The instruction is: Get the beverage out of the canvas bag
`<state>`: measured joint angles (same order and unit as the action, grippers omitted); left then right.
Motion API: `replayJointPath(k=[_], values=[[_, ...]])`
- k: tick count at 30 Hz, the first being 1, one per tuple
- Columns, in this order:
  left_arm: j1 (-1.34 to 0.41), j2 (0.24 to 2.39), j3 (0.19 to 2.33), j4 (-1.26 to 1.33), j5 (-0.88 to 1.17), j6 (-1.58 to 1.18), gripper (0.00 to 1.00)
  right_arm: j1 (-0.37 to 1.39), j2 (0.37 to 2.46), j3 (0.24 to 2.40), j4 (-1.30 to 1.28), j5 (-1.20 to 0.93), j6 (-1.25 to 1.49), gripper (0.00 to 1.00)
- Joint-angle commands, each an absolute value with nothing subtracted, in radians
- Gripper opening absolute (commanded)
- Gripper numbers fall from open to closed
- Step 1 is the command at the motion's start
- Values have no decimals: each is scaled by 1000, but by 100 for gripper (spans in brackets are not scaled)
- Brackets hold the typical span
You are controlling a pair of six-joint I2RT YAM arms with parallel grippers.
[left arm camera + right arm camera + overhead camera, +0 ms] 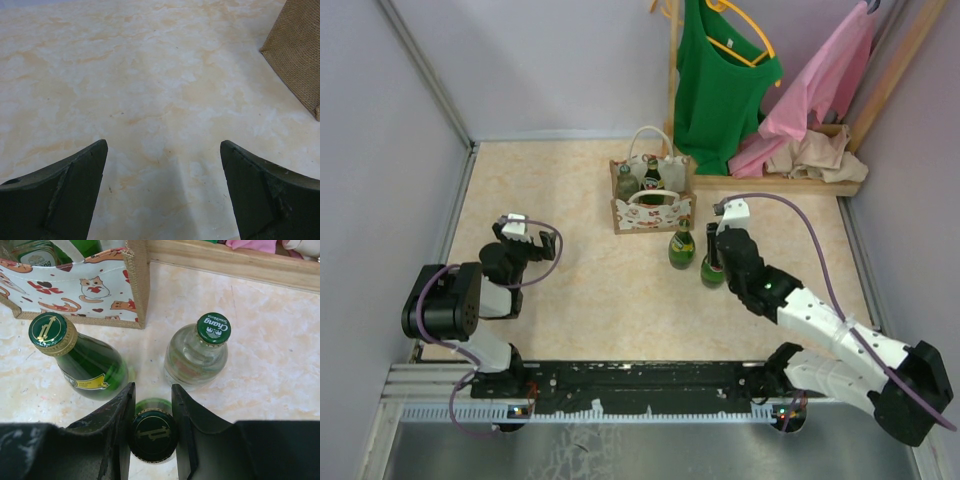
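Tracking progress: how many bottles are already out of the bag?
3: a green bottle by the canvas bag corner, a clear bottle to its right, and a third bottle held in the right hand. More sit inside.

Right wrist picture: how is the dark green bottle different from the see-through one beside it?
The dark green bottle has green glass and a yellow label; the clear bottle has see-through glass. The dark green bottle's cap has a gold sign; the clear bottle's cap says Chang. Both stand upright with green caps.

Three bottles (90,362) stand on the table (570,290) before the canvas bag (650,212)'s right corner, others (651,176) inside it.
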<state>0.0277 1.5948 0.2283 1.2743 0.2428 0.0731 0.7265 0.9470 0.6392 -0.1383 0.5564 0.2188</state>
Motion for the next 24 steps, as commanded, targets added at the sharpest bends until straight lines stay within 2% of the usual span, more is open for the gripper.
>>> replayJointPath(k=[1, 10, 13, 19, 24], values=[[22, 1595, 242, 1282, 239, 81, 100, 733, 950, 674, 49, 561, 249, 0], [22, 1595, 243, 1282, 241, 81, 100, 733, 971, 657, 36, 558, 276, 2], [23, 1595, 242, 1282, 240, 80, 100, 733, 970, 648, 28, 558, 286, 15], [22, 1595, 242, 1282, 240, 81, 100, 733, 962, 644, 10, 564, 293, 58], [22, 1595, 242, 1282, 239, 80, 100, 733, 954, 654, -2, 572, 289, 69]])
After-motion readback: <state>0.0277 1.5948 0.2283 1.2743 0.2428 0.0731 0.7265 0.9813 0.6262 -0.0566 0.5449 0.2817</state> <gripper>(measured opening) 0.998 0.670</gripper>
